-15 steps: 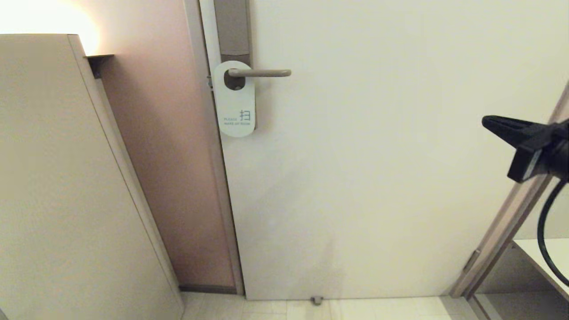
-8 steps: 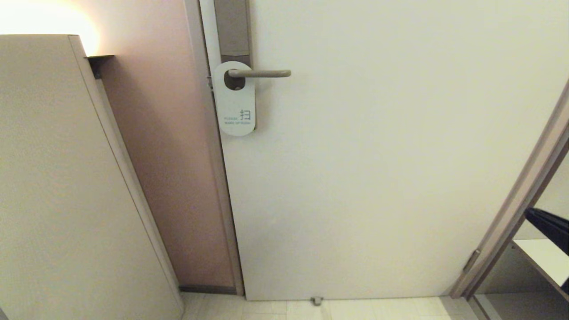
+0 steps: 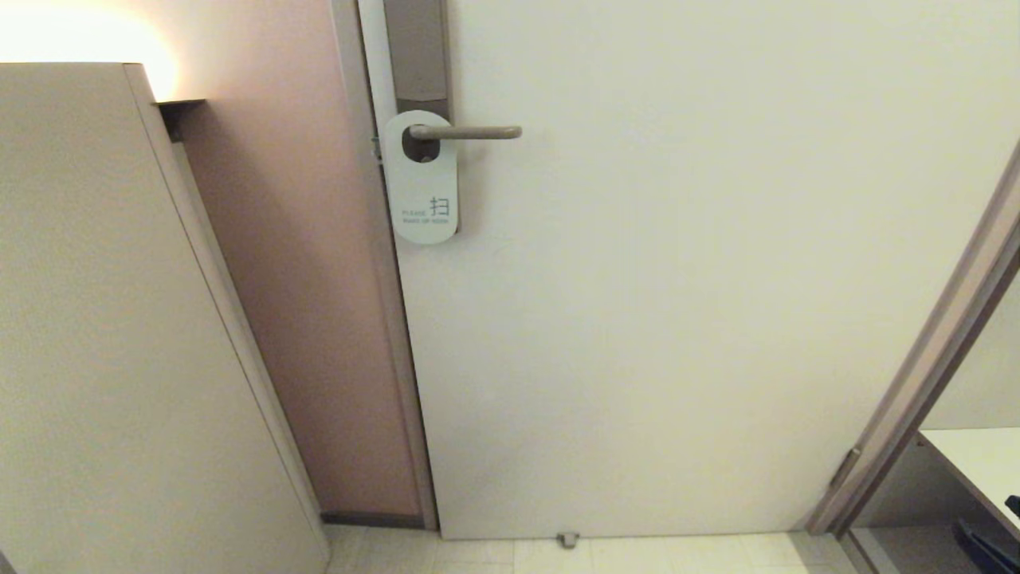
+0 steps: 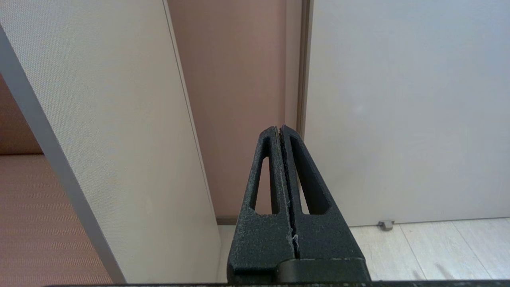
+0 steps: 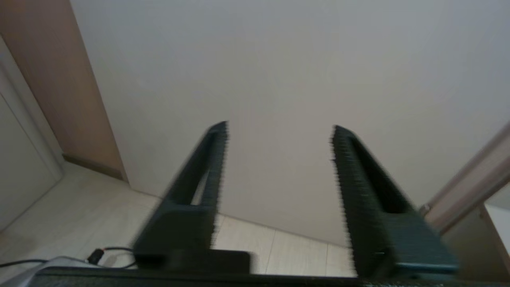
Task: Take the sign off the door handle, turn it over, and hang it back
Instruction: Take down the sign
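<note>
Sign (image 3: 421, 177): hung on the door handle by its round hole, white side out, blue characters and small text near its lower rounded end; flat against the door, hanging straight down.
Door handle (image 3: 466, 131): slim taupe lever, level, rounded free end pointing away from the door's latch edge; passes through the sign's hole.
Backplate (image 3: 416, 49): tall brownish strip rising above the door handle, its lower part covered by the sign.
Door (image 3: 677, 279): pale, closed, carries the door handle near its latch edge; small stop (image 3: 566, 540) on the floor at its foot, well below the door handle.
Wall strip (image 3: 303, 303): pinkish, just past the latch edge from the door handle.
Cabinet panel (image 3: 103, 335): beige, beyond the wall strip, well apart from the door handle.
Left pincer (image 4: 280, 130): fingers pressed together, nothing between them; low, pointing at the wall strip and door edge, far below the door handle.
Right pincer (image 5: 279, 128): fingers spread wide, empty, blurred; facing bare door low down, well apart from the door handle; only a dark sliver in the head view's lower corner.
Floor (image 5: 79, 215): light planks.
</note>
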{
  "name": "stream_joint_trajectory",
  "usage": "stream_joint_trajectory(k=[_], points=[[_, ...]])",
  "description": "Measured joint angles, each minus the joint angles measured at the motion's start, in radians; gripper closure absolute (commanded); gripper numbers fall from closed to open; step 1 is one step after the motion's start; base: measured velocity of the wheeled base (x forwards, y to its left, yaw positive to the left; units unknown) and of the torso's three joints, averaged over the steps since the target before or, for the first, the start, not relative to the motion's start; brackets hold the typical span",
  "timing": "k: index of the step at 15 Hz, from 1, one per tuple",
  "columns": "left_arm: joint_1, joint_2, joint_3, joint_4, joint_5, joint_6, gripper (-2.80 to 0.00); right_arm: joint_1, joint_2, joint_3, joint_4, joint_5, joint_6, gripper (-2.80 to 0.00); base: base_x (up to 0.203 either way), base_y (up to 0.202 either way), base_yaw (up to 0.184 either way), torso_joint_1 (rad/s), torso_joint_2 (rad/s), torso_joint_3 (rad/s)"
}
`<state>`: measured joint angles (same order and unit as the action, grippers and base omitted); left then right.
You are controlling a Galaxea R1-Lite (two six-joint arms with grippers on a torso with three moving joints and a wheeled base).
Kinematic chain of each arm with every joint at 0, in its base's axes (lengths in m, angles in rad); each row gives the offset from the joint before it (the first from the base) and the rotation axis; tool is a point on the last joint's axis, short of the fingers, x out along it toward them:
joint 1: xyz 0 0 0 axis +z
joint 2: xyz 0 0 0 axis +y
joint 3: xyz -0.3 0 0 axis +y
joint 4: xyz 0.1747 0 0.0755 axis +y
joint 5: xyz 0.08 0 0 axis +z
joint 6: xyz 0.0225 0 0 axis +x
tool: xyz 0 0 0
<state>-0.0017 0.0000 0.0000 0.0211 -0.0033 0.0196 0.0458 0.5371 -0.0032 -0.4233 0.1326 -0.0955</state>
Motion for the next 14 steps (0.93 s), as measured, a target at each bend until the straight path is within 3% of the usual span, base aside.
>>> stream_joint_trajectory(k=[9, 10, 14], points=[[0.0, 0.0, 0.0, 0.0, 0.0, 0.0, 0.0, -0.056, -0.238, 0.003, 0.286, -0.006, 0.002, -2.8, 0.0, 0.0, 0.0, 0.0, 0.0, 0.0], [0.0, 0.0, 0.0, 0.0, 0.0, 0.0, 0.0, -0.056, -0.257, 0.003, 0.29, -0.007, 0.007, 0.0, 0.0, 0.0, 0.0, 0.0, 0.0, 0.0], [0.0, 0.0, 0.0, 0.0, 0.001, 0.0, 0.0, -0.05, -0.31, 0.003, 0.293, -0.018, 0.01, 0.0, 0.0, 0.0, 0.0, 0.0, 0.0, 0.0]])
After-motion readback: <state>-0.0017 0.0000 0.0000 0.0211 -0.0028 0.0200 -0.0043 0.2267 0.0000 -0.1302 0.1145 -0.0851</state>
